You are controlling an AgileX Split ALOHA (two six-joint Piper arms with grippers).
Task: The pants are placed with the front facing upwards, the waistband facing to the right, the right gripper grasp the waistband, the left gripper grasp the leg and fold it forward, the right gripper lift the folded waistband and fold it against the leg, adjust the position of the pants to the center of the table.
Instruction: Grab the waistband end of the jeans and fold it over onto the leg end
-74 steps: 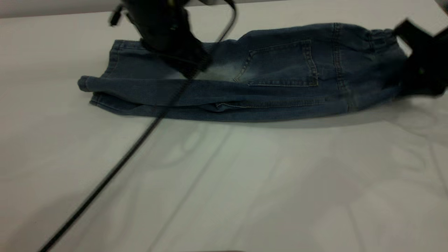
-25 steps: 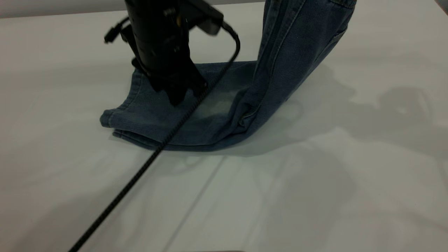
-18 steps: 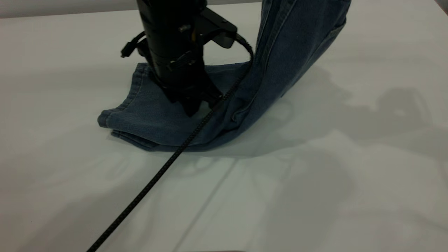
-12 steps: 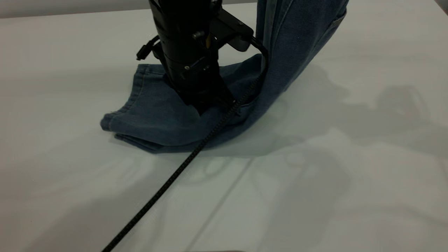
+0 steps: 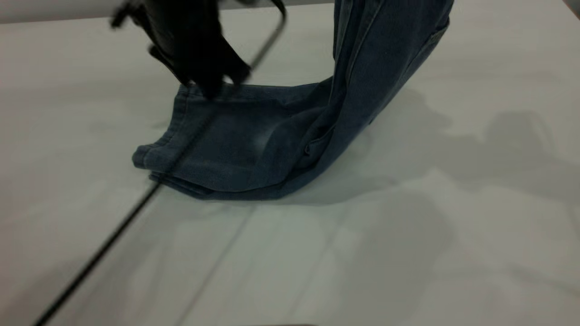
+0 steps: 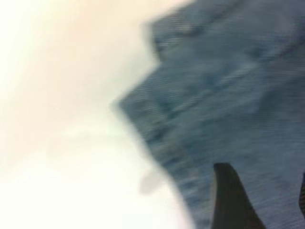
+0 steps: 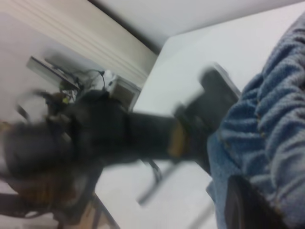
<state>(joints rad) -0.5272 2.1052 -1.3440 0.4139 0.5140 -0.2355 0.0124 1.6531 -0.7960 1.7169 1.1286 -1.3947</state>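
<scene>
The blue denim pants' legs [image 5: 226,149] lie folded on the white table [image 5: 408,249]. Their upper half [image 5: 385,50] hangs upright and runs out past the top of the exterior view. My left gripper [image 5: 210,88] hovers blurred over the far corner of the leg hems. In the left wrist view the left gripper [image 6: 264,205] is open, with denim [image 6: 228,95] below it and nothing between its fingers. The right gripper does not show in the exterior view. In the right wrist view it [image 7: 271,205] is shut on the ruffled waistband [image 7: 276,119], one dark finger [image 7: 240,205] against the cloth.
A black cable [image 5: 90,267] trails from the left arm across the table toward the near left corner. The left arm's dark body [image 7: 119,138] shows blurred in the right wrist view, with a wall and equipment behind it.
The right gripper raised the waistband end off the table. The left gripper, which was over the legs, has swung back to the left, still over the cloth.
</scene>
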